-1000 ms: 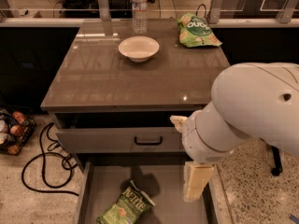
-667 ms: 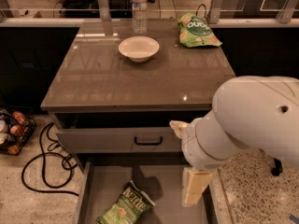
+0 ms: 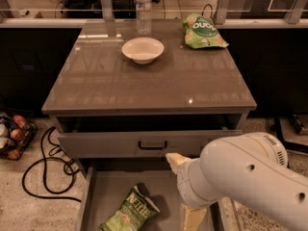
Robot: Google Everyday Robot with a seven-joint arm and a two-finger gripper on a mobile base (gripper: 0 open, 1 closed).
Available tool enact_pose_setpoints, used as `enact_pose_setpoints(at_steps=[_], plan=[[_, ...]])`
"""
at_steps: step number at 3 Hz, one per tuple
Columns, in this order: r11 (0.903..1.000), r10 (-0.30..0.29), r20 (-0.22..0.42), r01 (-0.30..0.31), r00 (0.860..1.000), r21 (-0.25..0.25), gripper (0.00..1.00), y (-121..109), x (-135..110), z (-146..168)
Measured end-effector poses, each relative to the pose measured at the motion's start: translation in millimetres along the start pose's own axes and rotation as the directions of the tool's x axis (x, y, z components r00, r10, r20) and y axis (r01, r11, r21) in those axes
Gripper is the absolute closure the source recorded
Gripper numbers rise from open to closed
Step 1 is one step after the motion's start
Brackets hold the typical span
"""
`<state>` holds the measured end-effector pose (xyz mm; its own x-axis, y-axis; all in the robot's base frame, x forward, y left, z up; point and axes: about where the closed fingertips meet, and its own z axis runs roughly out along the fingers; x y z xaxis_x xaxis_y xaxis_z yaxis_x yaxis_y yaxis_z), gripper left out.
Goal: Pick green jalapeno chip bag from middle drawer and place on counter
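Green jalapeno chip bag: light, crinkly, crushable; flat in middle drawer. Pinch upper edge. Gripper just right, spread, empty.

**A:** Where is the green jalapeno chip bag lying?

**B:** It is lying flat on the bare grey floor of the middle drawer, a little left of centre. It is slanting, with its white "Kettle" lettering facing up.

**A:** And how is the drawer sitting?

**B:** It is standing pulled out, low under the counter, whose glossy grey-brown top is reflecting the lights.

**A:** Where is the gripper?

**B:** It is hanging over the drawer's right half, just beside the bag but apart from it, with its 2 pale fingers standing spread.
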<state>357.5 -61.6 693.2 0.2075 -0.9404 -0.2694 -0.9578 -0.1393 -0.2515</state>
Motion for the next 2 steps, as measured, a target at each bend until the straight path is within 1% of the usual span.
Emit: enact_pose_setpoints(at_steps=[1, 2], plan=[[0.9978, -0.06, -0.007, 0.06, 0.998, -0.03, 0.0, 13, -9, 53], [0.9968, -0.053, 0.042, 0.056, 0.998, -0.057, 0.0, 27, -28, 132]])
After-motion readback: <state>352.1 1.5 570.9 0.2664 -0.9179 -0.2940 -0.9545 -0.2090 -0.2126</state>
